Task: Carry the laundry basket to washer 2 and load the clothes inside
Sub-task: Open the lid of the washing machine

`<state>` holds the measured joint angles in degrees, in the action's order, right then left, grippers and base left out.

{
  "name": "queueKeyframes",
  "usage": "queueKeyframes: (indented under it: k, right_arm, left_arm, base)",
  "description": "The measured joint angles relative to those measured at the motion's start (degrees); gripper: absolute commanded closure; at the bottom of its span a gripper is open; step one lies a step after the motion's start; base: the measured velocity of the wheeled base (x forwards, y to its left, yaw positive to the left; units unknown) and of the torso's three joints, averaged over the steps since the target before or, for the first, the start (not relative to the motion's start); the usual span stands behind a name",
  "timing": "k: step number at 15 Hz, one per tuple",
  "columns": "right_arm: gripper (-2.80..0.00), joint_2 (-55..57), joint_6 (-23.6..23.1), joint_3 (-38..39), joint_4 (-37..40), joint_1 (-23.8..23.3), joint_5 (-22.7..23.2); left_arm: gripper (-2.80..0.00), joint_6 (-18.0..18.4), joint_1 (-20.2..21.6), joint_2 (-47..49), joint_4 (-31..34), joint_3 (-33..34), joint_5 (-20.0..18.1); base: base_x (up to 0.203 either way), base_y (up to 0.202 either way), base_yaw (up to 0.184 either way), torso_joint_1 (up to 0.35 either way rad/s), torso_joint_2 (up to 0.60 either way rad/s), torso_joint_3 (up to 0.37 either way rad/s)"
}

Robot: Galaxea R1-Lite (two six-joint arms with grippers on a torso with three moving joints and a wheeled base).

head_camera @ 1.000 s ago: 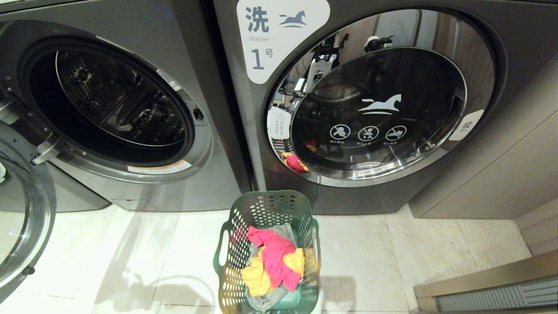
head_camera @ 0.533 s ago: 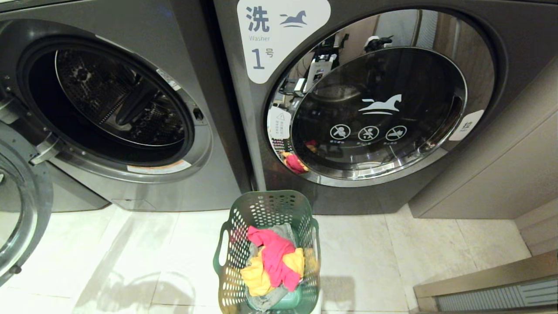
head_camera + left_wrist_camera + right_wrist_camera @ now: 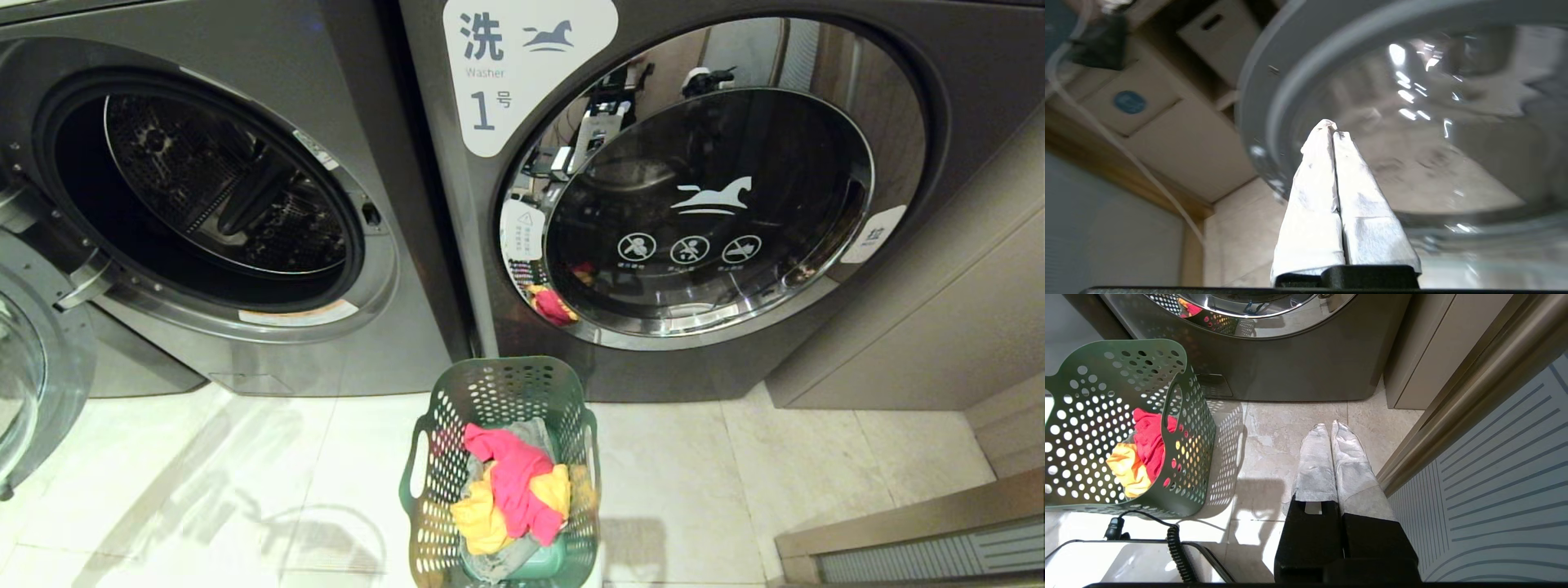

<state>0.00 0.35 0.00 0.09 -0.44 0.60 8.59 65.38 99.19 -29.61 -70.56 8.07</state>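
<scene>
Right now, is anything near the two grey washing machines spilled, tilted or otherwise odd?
Nothing is spilled. The dark green perforated plastic basket stands upright on the pale tiled floor, with pink, yellow and grey clothes inside. One mismatch: it stands in front of the grey machine labelled 1, whose door is shut.

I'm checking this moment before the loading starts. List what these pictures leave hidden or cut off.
- Open dark grey washer, head view: its number label lies beyond the frame, so which machine it is cannot be told.
- Its round glass door: cut by the left edge.
- Dark green perforated plastic laundry basket: base cut by the bottom edge; pink, yellow and grey clothes cover what lies beneath.
- Left gripper: contact with the door glass unclear.
</scene>
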Motion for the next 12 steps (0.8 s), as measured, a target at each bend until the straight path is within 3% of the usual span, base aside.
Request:
queueKeyframes:
  k: [2,8,10,12]
  right_arm:
    - [0.00,0.00,-0.02,0.00,-0.01,-0.02,0.00]
    - [0.00,0.00,0.00,0.00,0.00,0.02,0.00]
    - [0.00,0.00,-0.01,0.00,0.00,0.02,0.00]
    - [0.00,0.00,0.05,0.00,-0.02,-0.02,0.00]
  left_arm:
    - [0.00,-2.67,-8.22,-5.44,-0.69,7.97,-0.05]
    - [0.00,-6.11,-49.44,-30.77,1.25,39.93,0.44]
    - [0.00,-6.16,-57.44,-41.83,3.91,52.10,-0.27]
    - [0.00,-5.06,-61.26,-53.33,7.85,61.29,-2.36]
  base:
    - [0.000,0.000,0.000,0.000,0.00,0.000]
    - [0.000,0.000,0.000,0.000,0.00,0.000]
    - [0.000,0.000,0.000,0.000,0.00,0.000]
    - [0.000,0.000,0.000,0.000,0.00,0.000]
